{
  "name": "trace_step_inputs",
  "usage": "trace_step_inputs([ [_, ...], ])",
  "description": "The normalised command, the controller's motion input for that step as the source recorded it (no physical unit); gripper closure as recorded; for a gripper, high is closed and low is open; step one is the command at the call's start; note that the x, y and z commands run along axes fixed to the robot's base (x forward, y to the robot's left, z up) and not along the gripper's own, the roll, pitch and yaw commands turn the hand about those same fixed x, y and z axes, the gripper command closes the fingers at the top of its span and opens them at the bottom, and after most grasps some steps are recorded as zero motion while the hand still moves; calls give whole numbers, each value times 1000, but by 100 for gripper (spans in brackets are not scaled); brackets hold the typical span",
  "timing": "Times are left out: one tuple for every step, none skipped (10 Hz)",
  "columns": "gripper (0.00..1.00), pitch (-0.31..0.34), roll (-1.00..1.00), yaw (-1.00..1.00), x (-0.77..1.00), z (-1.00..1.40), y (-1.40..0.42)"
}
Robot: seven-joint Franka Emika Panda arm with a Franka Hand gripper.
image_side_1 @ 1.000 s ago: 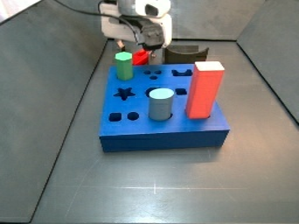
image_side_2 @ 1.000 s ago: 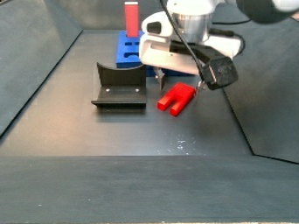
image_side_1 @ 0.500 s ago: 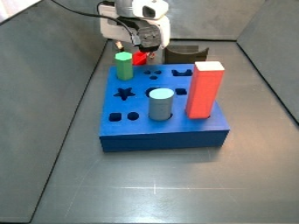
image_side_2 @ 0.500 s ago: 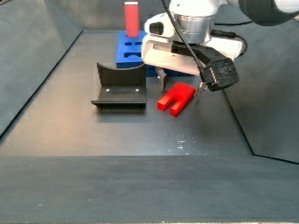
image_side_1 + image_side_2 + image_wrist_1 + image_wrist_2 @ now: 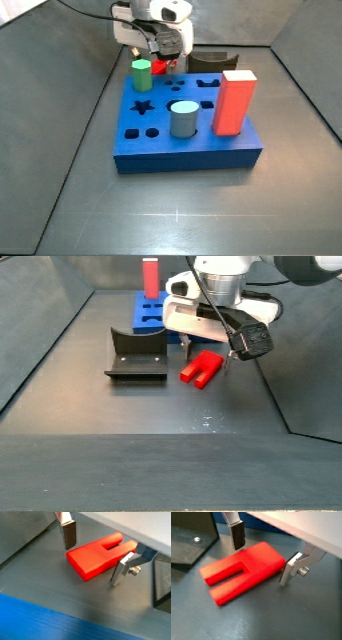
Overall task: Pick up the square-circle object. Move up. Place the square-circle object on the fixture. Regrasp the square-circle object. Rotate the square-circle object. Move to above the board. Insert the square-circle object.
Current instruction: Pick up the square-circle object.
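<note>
The red peg (image 5: 201, 368) lies flat on the dark floor (image 5: 147, 416), and in a side view its long axis runs from about 1 o'clock to 7 o'clock, with the forked, two-pronged end toward 7 o'clock and the solid blocky end toward 1 o'clock, under the robot's wrist. In both wrist views the slot that splits the forked end is plain to see, and the peg (image 5: 97, 556) rests on one broad face. The gripper (image 5: 261, 558) hangs low over the peg with its two silver fingers (image 5: 237, 534) spread apart, one on each long side of the solid end; a narrow gap shows between each finger and the red surface, so they straddle the peg without clamping it. In a side view the fixture (image 5: 135, 354) stands just beside the peg at about 9 o'clock, apart from it. The blue board (image 5: 187, 125) sits at 11 o'clock of the peg in that same side view, beyond the fixture. From a side view over the board, the peg (image 5: 162, 66) shows only as a small red patch beneath the gripper (image 5: 156, 60), just past the board's far edge.
</note>
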Motion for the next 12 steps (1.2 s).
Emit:
trace_step_inputs([
  [0, 0, 0, -146, -94, -26, -11],
  [0, 0, 0, -6, 0, 0, 0],
  [0, 27, 0, -9, -3, 0, 0],
  [0, 39, 0, -54, -66, -3, 0],
  [100, 24, 0, -49, -51, 0, 0],
  [100, 0, 0, 0, 0, 0, 0],
  [100, 0, 0, 0, 0, 0, 0],
  [100, 0, 0, 0, 0, 0, 0],
  [100, 0, 0, 0, 0, 0, 0],
  [100, 0, 0, 0, 0, 0, 0],
  [100, 0, 0, 0, 0, 0, 0],
  [100, 0, 0, 0, 0, 0, 0],
])
